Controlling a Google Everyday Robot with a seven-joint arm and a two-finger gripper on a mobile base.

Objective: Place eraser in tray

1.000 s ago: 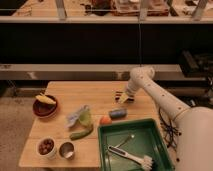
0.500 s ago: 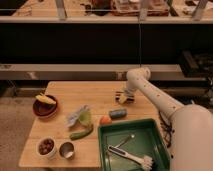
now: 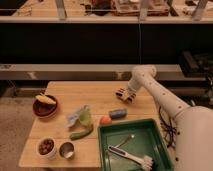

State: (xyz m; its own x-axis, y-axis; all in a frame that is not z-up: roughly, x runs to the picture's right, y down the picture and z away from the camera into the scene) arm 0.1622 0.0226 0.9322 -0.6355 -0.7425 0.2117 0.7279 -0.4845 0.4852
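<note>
The eraser (image 3: pixel 124 94), a small dark block with pale stripes, is at the far right part of the wooden table (image 3: pixel 75 92), right at the tip of my gripper (image 3: pixel 125 93). The arm comes down to it from the right. I cannot tell whether the eraser rests on the table or is off it. The green tray (image 3: pixel 103 135) stands at the table's front right, well in front of the gripper. It holds a white-handled brush (image 3: pixel 131 156) and a small metal piece.
A blue oblong piece (image 3: pixel 118 113) and an orange ball (image 3: pixel 104 120) lie between the gripper and the tray. A pale green bag (image 3: pixel 81 116) and a green vegetable (image 3: pixel 81 133) lie mid-table. A dark red bowl (image 3: pixel 45 106), a white bowl (image 3: pixel 46 146) and a metal cup (image 3: pixel 66 149) stand at the left.
The gripper shifted slightly over the same spot at the far right of the table and now sits at the same height. The eraser turned; everything else on the table stayed put.
</note>
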